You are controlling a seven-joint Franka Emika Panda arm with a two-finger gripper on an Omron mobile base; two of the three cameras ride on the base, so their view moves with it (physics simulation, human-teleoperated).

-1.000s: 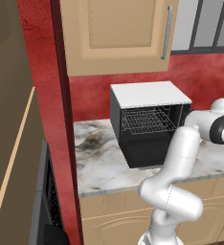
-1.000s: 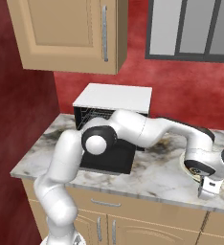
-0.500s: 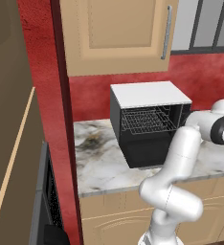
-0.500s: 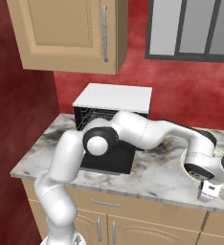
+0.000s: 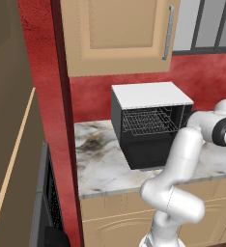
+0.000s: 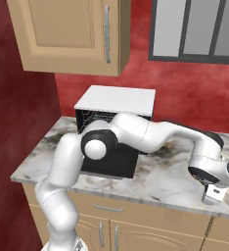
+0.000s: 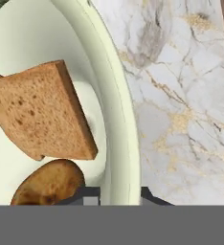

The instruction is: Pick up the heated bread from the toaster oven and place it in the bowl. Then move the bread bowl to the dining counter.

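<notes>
Toaster oven (image 5: 151, 123): black box with flat white top, standing on the marble counter (image 5: 103, 161) against the red wall; door down, wire rack (image 5: 146, 120) visible inside, nothing seen on the rack.
Bowl (image 7: 115, 91): pale cream-green, seen close from the hand view; its rim curves from top centre down to the bottom edge, with marble counter surface to its right.
Bowl contents: heated bread (image 7: 39, 110), an orange-brown toasted slice, lies flat on the bowl floor at left-centre; a second rounded brown baked item (image 7: 49, 184) lies just below it, touching or nearly touching its lower edge.
Gripper (image 7: 118, 194): the two dark tips sit at the bottom of the hand view, one on each side of the bowl rim, inner tip beside the rounded item, outer tip over the counter; jaws drawn close about the rim. Firm contact cannot be confirmed.
Bread relative to hand: inside the bowl, up and to the left of the fingertips, not between them.
Arm position: in the right base view the hand (image 6: 214, 188) is low over the counter, far right of the toaster oven.
Labels or writing: none legible.
</notes>
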